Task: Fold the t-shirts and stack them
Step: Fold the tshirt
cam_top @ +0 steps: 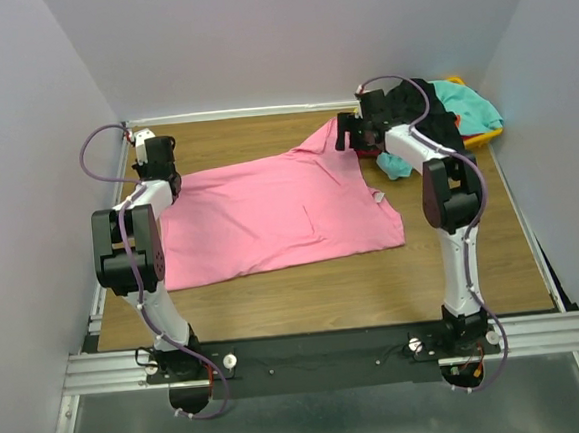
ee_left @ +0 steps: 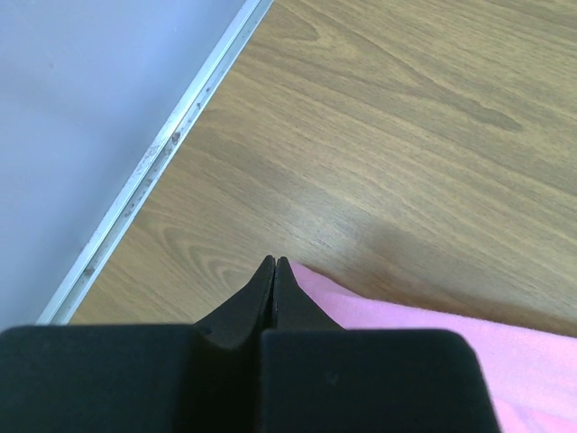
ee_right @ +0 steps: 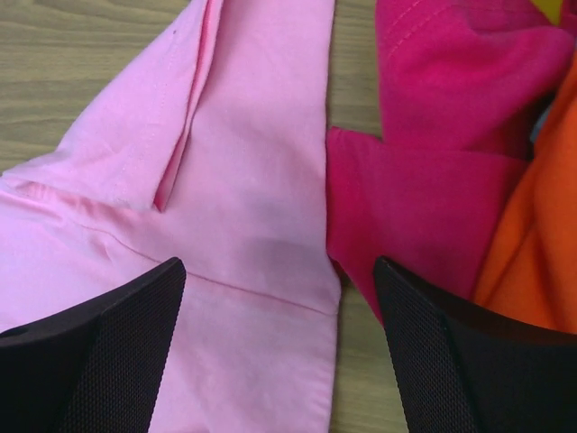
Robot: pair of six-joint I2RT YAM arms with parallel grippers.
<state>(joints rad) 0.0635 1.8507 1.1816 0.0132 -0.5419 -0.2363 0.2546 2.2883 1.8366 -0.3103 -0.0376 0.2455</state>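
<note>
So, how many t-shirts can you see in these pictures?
5: pink shirt spread flat, centre; black shirt, teal shirt, magenta shirt, orange shirt piled far right. More may be hidden.

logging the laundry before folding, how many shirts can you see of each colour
pink shirt: 1
magenta shirt: 1
orange shirt: 1
teal shirt: 1
black shirt: 1
total: 5 clearly in view; more may be hidden behind the right arm
</note>
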